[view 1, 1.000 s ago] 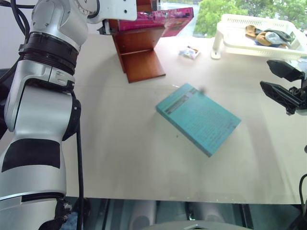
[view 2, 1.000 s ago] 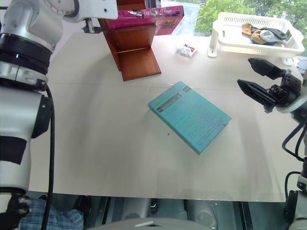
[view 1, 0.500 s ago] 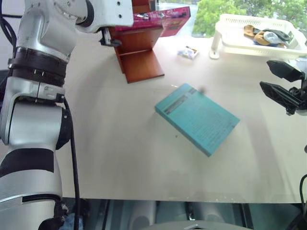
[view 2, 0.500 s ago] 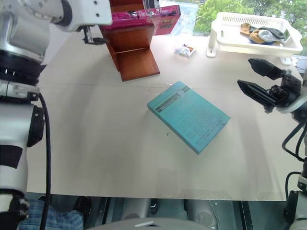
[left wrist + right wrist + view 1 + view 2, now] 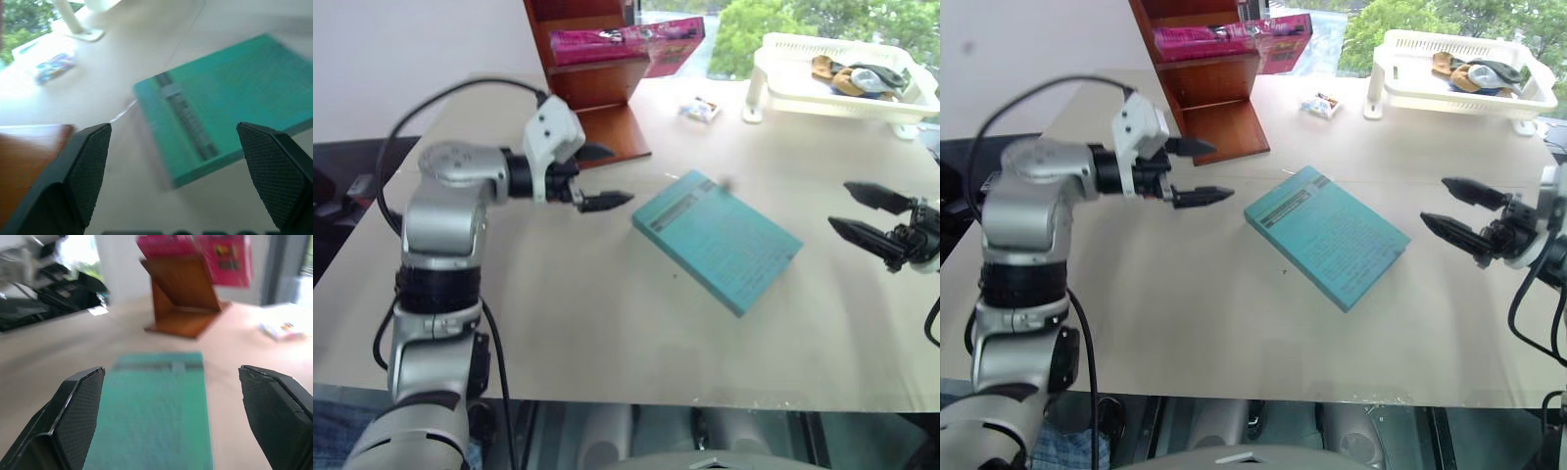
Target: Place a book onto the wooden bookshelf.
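The pink book [image 5: 626,41] lies on an upper tier of the wooden bookshelf [image 5: 597,93] at the back of the table, its right end sticking out past the shelf. Neither gripper touches it. My left gripper [image 5: 612,176] hangs open and empty in front of the shelf, pointing at the teal book [image 5: 717,240]. Over the table's right side my right gripper [image 5: 840,205] is open and empty too, aimed at the teal book from the other side. The right wrist view shows the bookshelf [image 5: 186,298] with the pink book [image 5: 220,259] beyond the teal book [image 5: 156,406].
The teal book lies flat mid-table between both grippers. A white plastic basket [image 5: 783,78] holding cloth items stands at the back right. A small packet [image 5: 701,109] rests between shelf and basket. The table's left edge runs close to my left arm.
My left arm has come down and back from the shelf to just above the table, its wrist rolled. The right gripper has sunk a little. The pink book stays on the shelf.
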Motion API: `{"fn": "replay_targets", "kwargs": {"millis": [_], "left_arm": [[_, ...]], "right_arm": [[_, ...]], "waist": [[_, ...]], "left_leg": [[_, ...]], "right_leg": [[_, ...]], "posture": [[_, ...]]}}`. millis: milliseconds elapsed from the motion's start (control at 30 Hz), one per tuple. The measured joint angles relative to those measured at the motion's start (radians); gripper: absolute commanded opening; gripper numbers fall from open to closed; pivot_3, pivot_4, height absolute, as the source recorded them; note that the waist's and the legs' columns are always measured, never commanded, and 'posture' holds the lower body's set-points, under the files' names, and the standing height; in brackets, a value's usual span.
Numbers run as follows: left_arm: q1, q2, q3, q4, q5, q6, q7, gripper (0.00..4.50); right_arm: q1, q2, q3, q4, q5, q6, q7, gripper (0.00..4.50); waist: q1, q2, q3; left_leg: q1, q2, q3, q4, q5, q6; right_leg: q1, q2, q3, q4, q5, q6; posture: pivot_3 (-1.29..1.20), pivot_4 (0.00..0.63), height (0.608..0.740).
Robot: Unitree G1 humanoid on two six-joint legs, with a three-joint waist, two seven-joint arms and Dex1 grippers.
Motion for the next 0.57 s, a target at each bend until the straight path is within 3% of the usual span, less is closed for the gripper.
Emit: {"fn": "replay_targets", "kwargs": {"millis": [133,233,367,567], "left_arm": [[0.317,0.001,0.087,-0.016,-0.087,-0.04,0.016,4.43],[0.394,-0.005,0.157,-0.021,-0.172,-0.021,0.046,4.43],[0.537,0.007,0.191,0.012,-0.166,-0.127,0.091,4.43],[0.601,0.016,0.191,0.047,-0.164,-0.221,0.132,4.43]], "right_arm": [[0.123,-0.001,-0.002,0.073,-0.087,-0.083,0.023,4.5],[0.168,-0.007,-0.001,0.099,-0.131,-0.13,0.048,4.5],[0.235,-0.032,-0.004,0.19,-0.188,-0.225,0.086,4.5],[0.26,-0.011,-0.029,0.273,-0.179,-0.306,0.123,4.5]], "waist": [[-0.013,-0.001,0.001],[-0.011,-0.002,0.002],[-0.013,-0.002,0.002],[-0.013,-0.002,0.002]], "left_leg": [[0.003,0.001,0.0,-0.003,0.001,-0.001],[0.014,0.001,0.0,-0.003,0.001,-0.001],[0.031,0.001,0.001,-0.011,0.0,-0.002],[0.03,0.0,0.001,-0.015,0.0,-0.002]], "right_leg": [[0.001,0.001,0.001,0.001,0.0,0.0],[0.011,0.0,0.001,0.0,0.0,0.0],[0.031,-0.001,0.003,-0.015,-0.001,0.0],[0.031,-0.002,0.003,-0.019,0.0,0.0]], "posture": [[0.0,0.15,0.74],[0.0,0.15,0.74],[0.0,0.15,0.74],[0.0,0.15,0.74]]}}
